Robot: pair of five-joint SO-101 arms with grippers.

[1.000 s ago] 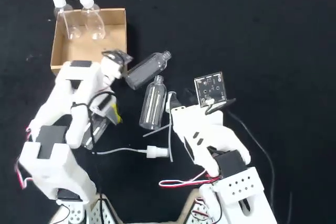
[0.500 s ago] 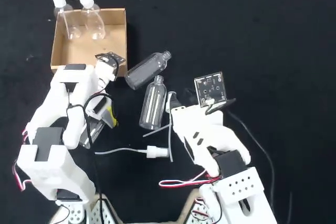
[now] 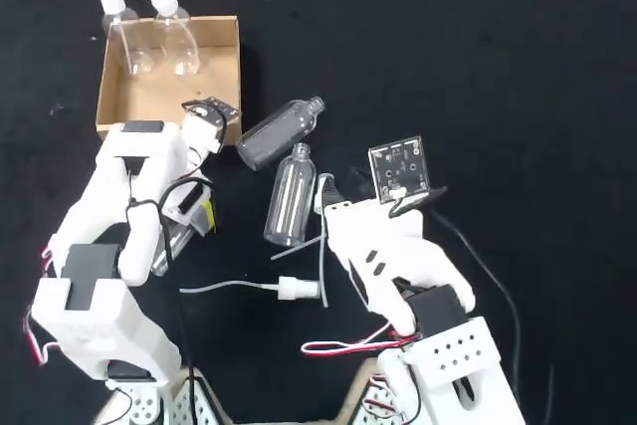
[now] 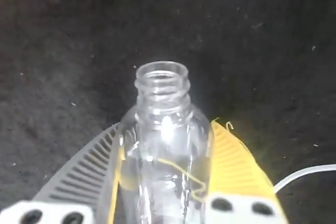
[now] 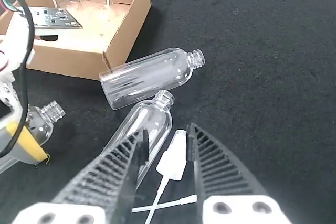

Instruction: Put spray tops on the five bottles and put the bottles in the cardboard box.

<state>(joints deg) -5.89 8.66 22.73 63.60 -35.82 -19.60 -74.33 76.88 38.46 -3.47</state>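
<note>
The left gripper (image 4: 165, 129) is clamped on an open bottle (image 4: 163, 150), just off the near side of the box (image 3: 159, 97). The right gripper (image 5: 167, 129) is part open over a top's head, with the tube (image 5: 160, 190) trailing back under it. It sits farther from the box, past the two loose bottles (image 3: 279, 133) lying off the box's near corner.

From the top, the held bottle lies nearer the box. Its long axis is slanted and its neck (image 4: 161, 85) aims toward the box corner and the loose bottles, not straight at the top. I judge that neck and tube must be lined up before they meet.

The right gripper is nearer the loose bottles. A spare top (image 3: 297, 289) lies well clear of the box. Two capped bottles (image 3: 149, 42) lean at the box's far end.
</note>
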